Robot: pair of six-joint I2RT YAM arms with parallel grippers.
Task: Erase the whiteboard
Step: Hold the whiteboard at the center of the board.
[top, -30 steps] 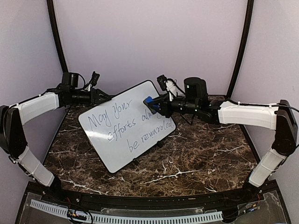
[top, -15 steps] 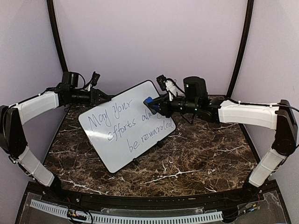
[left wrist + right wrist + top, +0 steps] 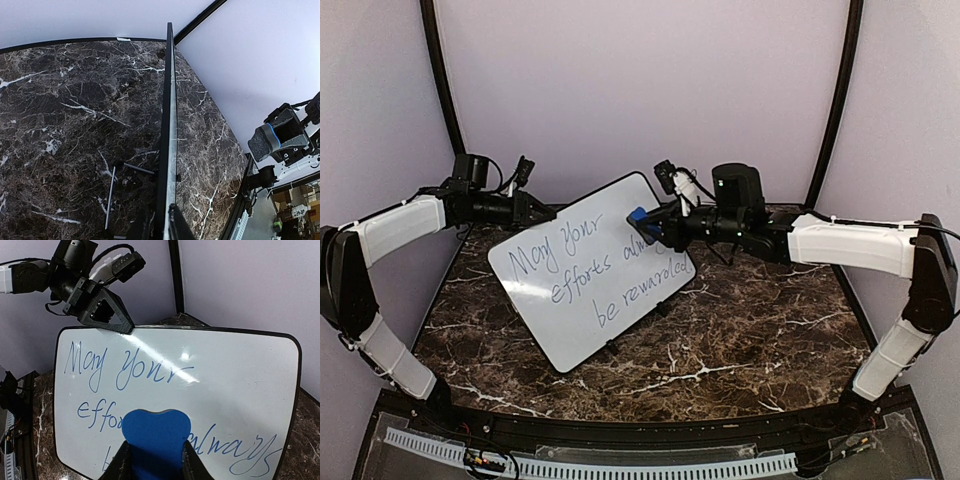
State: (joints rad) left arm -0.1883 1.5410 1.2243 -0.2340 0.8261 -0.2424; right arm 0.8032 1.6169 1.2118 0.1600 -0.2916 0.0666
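Seen propped aslant on dark marbled surface [image 3: 760, 330]: large white black-rimmed rectangular whiteboard [image 3: 585, 290], blue handwriting [image 3: 125, 371] across it. Seemingly pinched at upper rim by left claw [image 3: 548, 212]; faced by right claw [image 3: 155, 460], clamped on blue foam eraser block [image 3: 156, 432].

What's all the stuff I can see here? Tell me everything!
whiteboard: one, white with a black rim and blue writing, propped tilted on the table
eraser: one, blue, held in front of the whiteboard
table: one, dark marble, under everything
arms: two, white and black, left arm and right arm at the sides
left claw: one, black, fingers either side of the whiteboard's top edge
right claw: one, black, shut on the eraser
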